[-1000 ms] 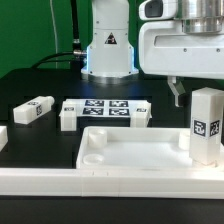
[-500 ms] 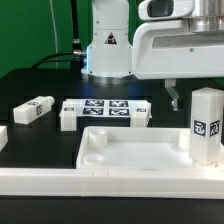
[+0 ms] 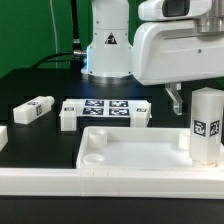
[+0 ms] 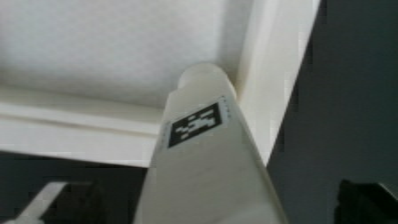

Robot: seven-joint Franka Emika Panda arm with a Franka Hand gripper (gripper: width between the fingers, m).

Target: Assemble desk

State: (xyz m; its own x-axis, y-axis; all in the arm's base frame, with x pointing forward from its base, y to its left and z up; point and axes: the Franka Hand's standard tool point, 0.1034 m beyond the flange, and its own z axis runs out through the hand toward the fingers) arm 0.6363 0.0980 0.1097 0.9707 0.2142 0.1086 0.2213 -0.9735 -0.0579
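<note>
The black table [image 3: 30,80] carried the whole job. On its near side lay the largest part, the desk top [image 3: 135,150], a white rimmed tray with its open side up and a round corner socket [image 3: 94,152] showing empty at the exterior view's left end. Above the top's right end hung the arm's white hand, and the gripper [image 3: 182,100] was spread wide and held nothing. Only one grey finger [image 3: 176,98] showed in the exterior view, clear of every part. Just right of that finger and below the hand stood the upright leg [image 3: 207,125], a short square white post planted at the right end of the desk top, apparently in a corner socket, though its foot was hidden by the rim. Its long axis ran straight up toward the hand. In the wrist view the same leg rose toward the camera between the two dark finger ends, touching neither as far as could be told. Any coming grasp or twist would therefore turn on the leg lying directly beneath the open jaws, in line with them. Farther back lay the marker board [image 3: 105,108], and a loose leg [image 3: 33,110] lay flat at the far left, well apart from the gripper. Smallest was the tag [image 4: 196,126] on the upright leg's side.
</note>
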